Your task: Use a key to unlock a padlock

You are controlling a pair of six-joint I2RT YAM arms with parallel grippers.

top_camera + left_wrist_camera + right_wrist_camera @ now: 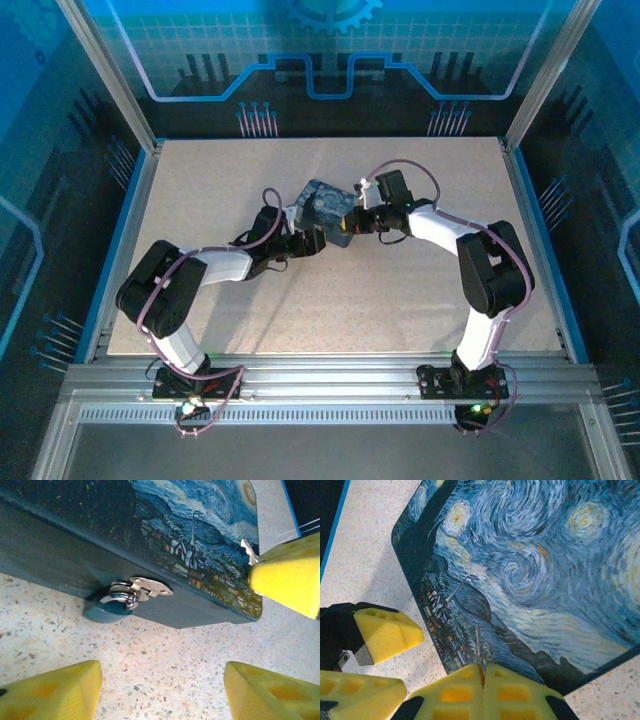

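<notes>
**Key pinched at the box edge, padlock hanging on the front**

Standing by the rig, I see both arms reaching in to meet at a dark blue box [325, 205] with a swirling starry-night print, which sits near the middle of the speckled worktop [200, 180].

The padlock [107, 607] hangs from a pale metal hasp [150, 586] on the box's side wall. Its shackle is looped through the hasp, and its dark body sits low against the wall, right down at the worktop. From the left wrist I cannot tell whether the body touches the surface.

The left fingers [55, 690] are spread wide with nothing between them. The yellow pads stand on either side of a bare patch of worktop, just in front of the padlock and apart from it. From the right wrist, the same pair [387, 632] shows beside the box's near edge.

The right fingers [470, 690] are pressed together and pinching the key [478, 642], a thin sliver that sticks up from the seam between the pads. Its tip lies over the printed lid, close to the lid's edge. From the left wrist, one right pad [290, 572] shows at the box's far corner with the key's pale end [247, 550] jutting from it. The key is well along the box from the padlock and not in contact with it.
</notes>
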